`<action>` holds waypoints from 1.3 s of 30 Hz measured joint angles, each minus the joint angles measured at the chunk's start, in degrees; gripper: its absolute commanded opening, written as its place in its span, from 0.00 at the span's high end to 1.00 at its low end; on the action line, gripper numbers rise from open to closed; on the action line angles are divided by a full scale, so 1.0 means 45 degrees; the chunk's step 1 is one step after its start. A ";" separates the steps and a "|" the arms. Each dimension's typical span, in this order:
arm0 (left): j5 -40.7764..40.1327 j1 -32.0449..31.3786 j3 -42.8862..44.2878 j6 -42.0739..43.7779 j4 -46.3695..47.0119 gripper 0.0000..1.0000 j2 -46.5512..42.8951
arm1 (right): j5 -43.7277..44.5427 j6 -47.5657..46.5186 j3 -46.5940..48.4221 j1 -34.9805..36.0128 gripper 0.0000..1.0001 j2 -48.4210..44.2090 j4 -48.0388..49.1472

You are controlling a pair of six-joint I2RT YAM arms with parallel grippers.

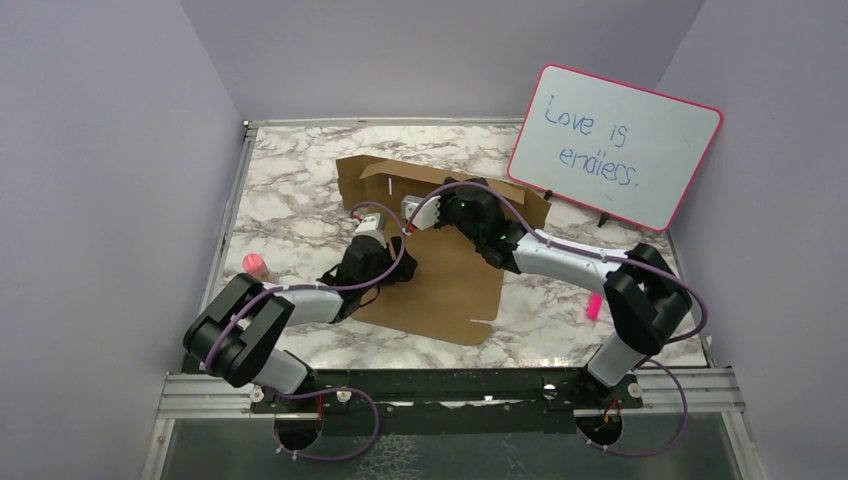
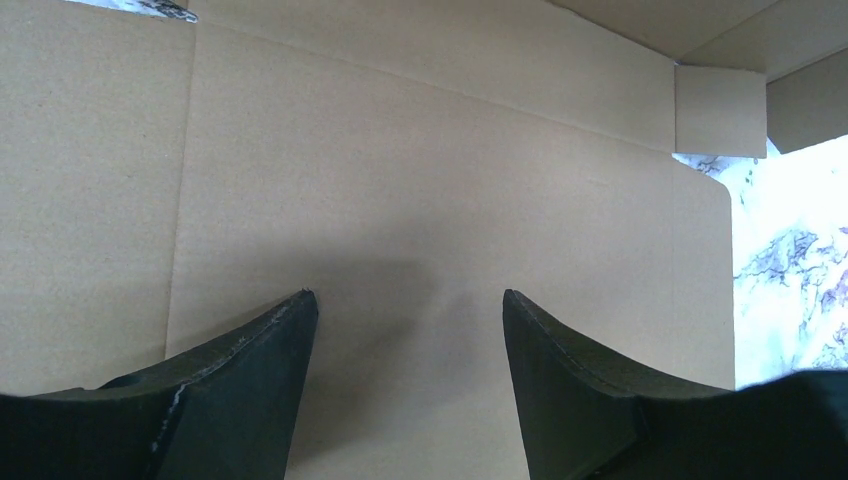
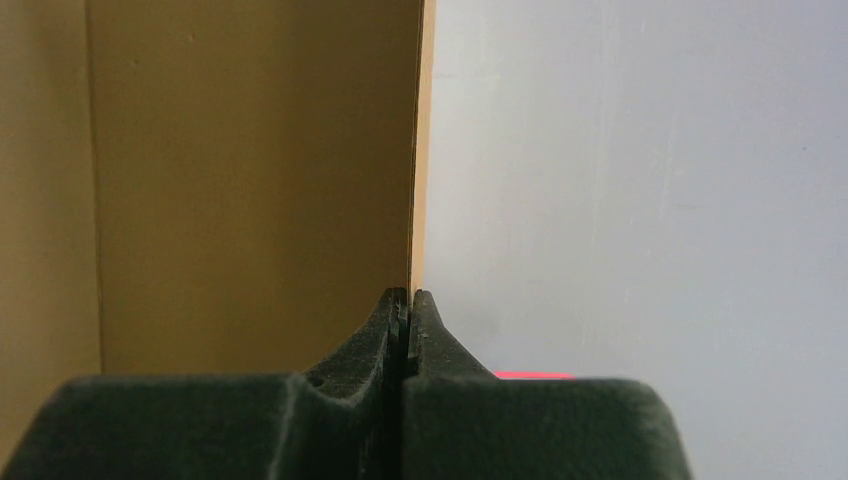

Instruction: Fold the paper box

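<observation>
Light, thin and stiff only between creases by my guess, the box [image 1: 445, 285] sits mid-frame from above, my right pincer [image 3: 410, 305] clamped tight on a raised flap [image 3: 260, 180] edge, the best hold, my left pincer [image 2: 410, 325] wide open and empty over its flat panel [image 2: 420, 160].
</observation>
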 measured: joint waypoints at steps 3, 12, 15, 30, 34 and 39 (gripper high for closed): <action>-0.0015 0.0000 0.0029 -0.0005 0.0238 0.30 0.0165 | 0.0005 0.0078 -0.0427 0.0000 0.99 -0.0121 0.0345; -0.0019 0.0000 0.0107 -0.0005 0.0447 0.29 0.0364 | 0.0019 0.0340 -0.1005 0.0000 0.99 -0.0219 0.1253; 0.0005 0.0024 0.0121 -0.0010 0.0413 0.27 0.0321 | 0.0024 0.0355 -0.1025 0.0000 0.99 -0.0219 0.1316; 0.0476 0.3133 0.0068 -0.0544 -0.0291 0.23 -0.1914 | 0.0029 0.0374 -0.1020 0.0000 0.99 -0.0214 0.1316; 0.0607 0.3993 0.0068 -0.1030 -0.0272 0.25 -0.1914 | 0.0024 0.0374 -0.1010 0.0000 0.99 -0.0214 0.1311; 0.0899 0.4838 0.0427 -0.1554 0.0151 0.27 -0.1035 | 0.0019 0.0384 -0.0996 0.0000 0.99 -0.0214 0.1302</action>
